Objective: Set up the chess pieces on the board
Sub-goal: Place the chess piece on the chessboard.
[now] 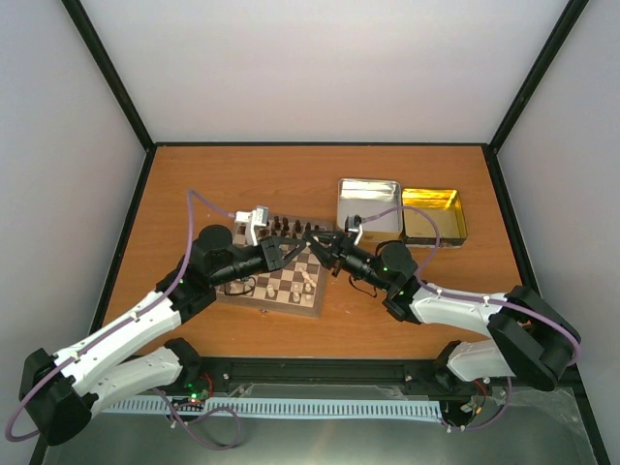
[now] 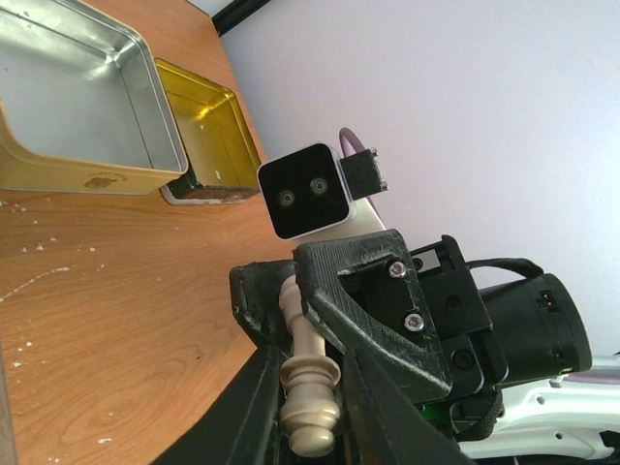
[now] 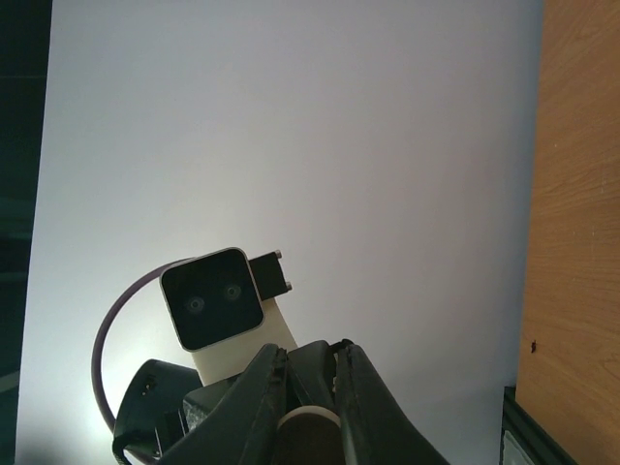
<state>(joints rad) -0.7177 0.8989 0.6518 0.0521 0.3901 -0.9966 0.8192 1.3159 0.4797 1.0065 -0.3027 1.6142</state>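
The board (image 1: 281, 298) lies left of the table's middle. Dark chess pieces (image 1: 287, 228) stand along its far edge and a few cream pieces (image 1: 308, 282) stand on its near squares. My two grippers meet tip to tip above the board's far right corner. My left gripper (image 1: 291, 250) (image 2: 308, 366) is closing on the top end of a cream piece (image 2: 310, 387). My right gripper (image 1: 320, 244) (image 3: 310, 355) is shut on the base of that piece. In the right wrist view only a shadowed round end (image 3: 310, 431) shows between its fingers.
A silver tin (image 1: 368, 205) (image 2: 87, 107) and a gold tin (image 1: 433, 215) (image 2: 208, 126) sit side by side right of the board, both open. Black frame posts and pale walls close in the table. Purple cables loop over both arms.
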